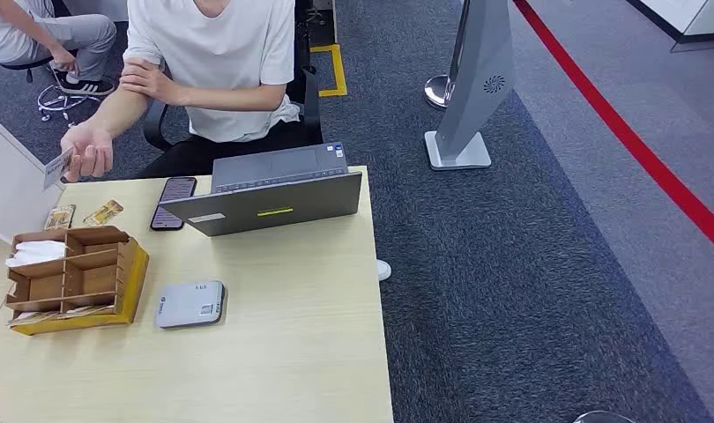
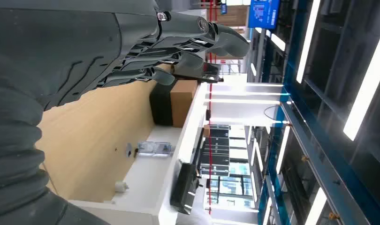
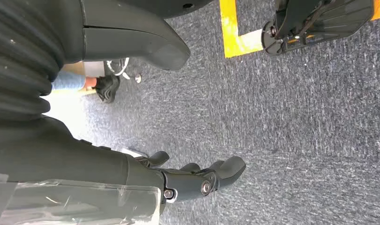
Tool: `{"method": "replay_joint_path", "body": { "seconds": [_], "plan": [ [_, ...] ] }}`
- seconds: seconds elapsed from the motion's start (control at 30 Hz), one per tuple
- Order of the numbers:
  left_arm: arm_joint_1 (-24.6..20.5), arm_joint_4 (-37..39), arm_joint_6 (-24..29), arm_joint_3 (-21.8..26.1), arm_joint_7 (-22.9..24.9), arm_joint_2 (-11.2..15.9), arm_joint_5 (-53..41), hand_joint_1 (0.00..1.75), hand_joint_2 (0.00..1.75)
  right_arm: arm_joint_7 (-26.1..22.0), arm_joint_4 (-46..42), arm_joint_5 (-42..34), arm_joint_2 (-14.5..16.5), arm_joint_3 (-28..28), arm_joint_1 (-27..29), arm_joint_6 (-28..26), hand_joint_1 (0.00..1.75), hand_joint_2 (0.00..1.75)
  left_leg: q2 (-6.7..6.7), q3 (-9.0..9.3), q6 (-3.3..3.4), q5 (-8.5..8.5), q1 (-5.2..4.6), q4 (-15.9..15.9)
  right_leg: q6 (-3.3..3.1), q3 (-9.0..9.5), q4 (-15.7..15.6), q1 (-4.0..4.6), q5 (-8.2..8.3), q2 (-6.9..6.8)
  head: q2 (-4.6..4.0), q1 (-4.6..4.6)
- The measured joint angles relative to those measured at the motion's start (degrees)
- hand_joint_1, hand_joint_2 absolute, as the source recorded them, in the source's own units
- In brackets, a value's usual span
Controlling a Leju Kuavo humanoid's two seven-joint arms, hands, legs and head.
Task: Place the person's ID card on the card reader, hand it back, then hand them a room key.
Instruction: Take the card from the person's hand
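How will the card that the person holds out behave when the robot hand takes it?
The card looks thin and flat, so probably stiff and light. Its smooth faces may slip. The person's hand pinches one end, leaving an edge to grasp.

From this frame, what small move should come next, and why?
Probably raise the left hand toward the card that the person's hand holds out past the table's far left corner. The left hand holds nothing, and the card reader lies bare.

ID card (image 1: 57,166) in person's hand (image 1: 87,150); grey card reader (image 1: 190,304) flat on table.
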Motion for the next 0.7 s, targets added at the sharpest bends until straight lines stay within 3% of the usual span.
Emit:
{"method": "replay_joint_path", "body": {
  "seconds": [0.3, 0.7],
  "plan": [
    [-8.2, 4.5, 1.6, -3.9, 5.0, 2.5, -13.3, 0.0, 1.75, 0.6, 0.0, 1.0, 0.0, 0.2, -0.4, 0.2, 0.0, 1.75, 0.04, -0.01, 0.04, 0.03, 0.0, 0.0, 0.02, 0.0, 0.0, 0.0, 0.03, 0.04, 0.0, 0.01],
    [-19.9, 18.1, 3.0, -9.0, 12.8, 6.8, -30.2, 0.0, 1.75, 1.4, 0.2, 2.0, 0.0, 1.3, -0.9, 1.0, 0.0, 1.75, 0.12, -0.04, 0.05, 0.04, 0.0, 0.1, 0.07, -0.03, 0.0, 0.0, 0.08, 0.14, 0.0, 0.01]
  ]
}}
